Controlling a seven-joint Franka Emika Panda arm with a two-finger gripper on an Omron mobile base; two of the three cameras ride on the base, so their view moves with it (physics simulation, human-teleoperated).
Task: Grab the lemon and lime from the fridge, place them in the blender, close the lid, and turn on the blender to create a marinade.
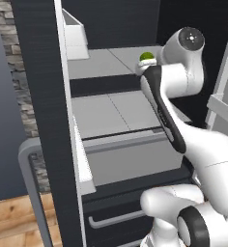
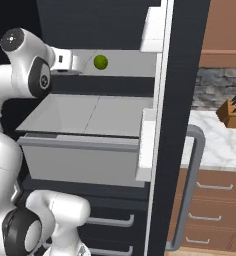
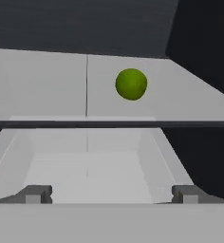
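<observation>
The lime [image 3: 131, 84] sits on the fridge's [image 1: 43, 120] upper shelf, ahead of your gripper [image 3: 111, 194], whose jaws are spread wide and empty. It looks light, firm, smooth and will likely roll, so pinch it across its middle.

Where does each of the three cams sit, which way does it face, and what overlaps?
Left base view: behind the arm's left, facing into the open fridge; arm at right, partly covering the lime.
Right base view: behind the arm's right, same shelves; arm at left, counter beyond the door.
Hand view: on the hand, looking along the open gripper over the drawer toward the lime.
Shared: all three show the lime on its shelf.
</observation>
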